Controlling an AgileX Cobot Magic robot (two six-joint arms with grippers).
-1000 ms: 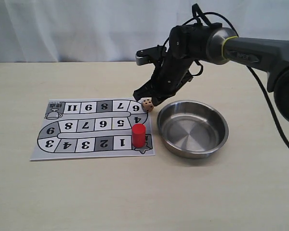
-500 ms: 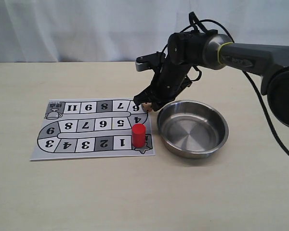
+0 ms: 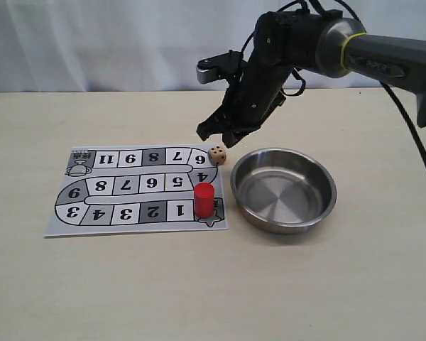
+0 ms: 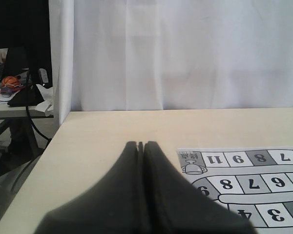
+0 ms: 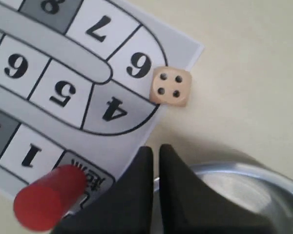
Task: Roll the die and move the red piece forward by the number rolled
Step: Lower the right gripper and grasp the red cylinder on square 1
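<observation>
The die (image 3: 217,154) lies at the right edge of the game board (image 3: 128,192), beside square 6. In the right wrist view the die (image 5: 171,87) shows four pips on top. The red piece (image 3: 204,199) stands upright on the start square next to square 1 and appears blurred as the red piece (image 5: 49,197) in the right wrist view. My right gripper (image 3: 220,133) hovers just above the die and holds nothing. Seen from the wrist, the right gripper (image 5: 155,148) has its jaws nearly together. My left gripper (image 4: 140,144) is shut and empty, off the board's far left end.
A steel bowl (image 3: 284,188) stands empty right of the board, close to the die and the red piece; its rim (image 5: 244,170) lies under my right gripper. The board (image 4: 244,175) lies flat on the tan table. A white curtain hangs behind.
My right gripper dropped onto the die a few seconds ago, then rose up and back without it. The die sits in the same spot. The red piece has not moved.
</observation>
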